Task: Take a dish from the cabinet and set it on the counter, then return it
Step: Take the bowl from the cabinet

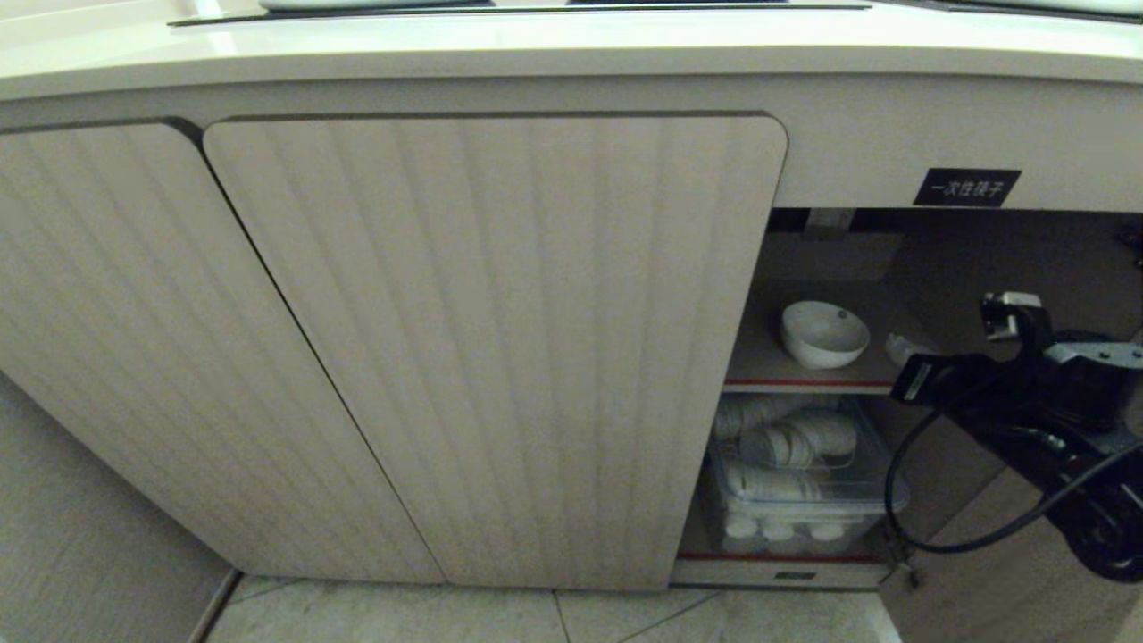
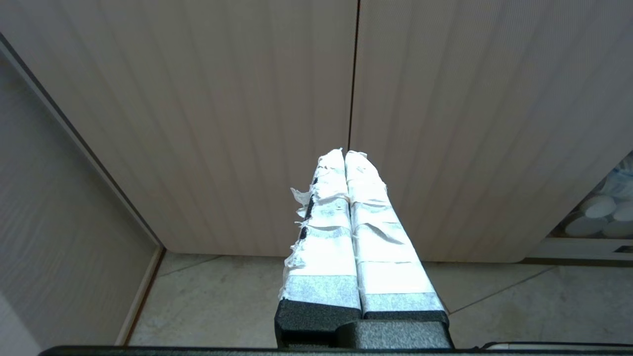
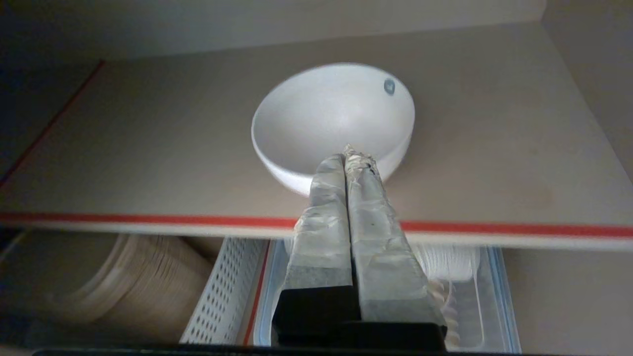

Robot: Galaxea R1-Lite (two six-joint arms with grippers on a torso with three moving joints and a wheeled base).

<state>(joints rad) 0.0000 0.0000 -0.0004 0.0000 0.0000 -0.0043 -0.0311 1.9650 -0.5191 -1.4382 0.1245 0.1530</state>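
Observation:
The dish (image 1: 823,333), a small white bowl, sits tilted on the upper, red-edged shelf (image 3: 148,217) inside the open right compartment of the cabinet (image 1: 500,339). My right gripper (image 3: 348,155) is shut and empty. Its taped tips (image 1: 900,348) point at the near rim of the dish (image 3: 334,118), just in front of it; I cannot tell whether they touch. The cream counter (image 1: 571,45) runs along the top. My left gripper (image 2: 344,153) is shut and empty, parked low facing the closed ribbed doors (image 2: 222,123); it is outside the head view.
A clear plastic bin of stacked paper cups (image 1: 795,482) fills the lower shelf under the dish. A white perforated basket (image 3: 222,291) and a stack of beige plates (image 3: 123,282) lie beside it. A black label (image 1: 966,188) sits above the opening. The floor (image 1: 446,616) is tiled.

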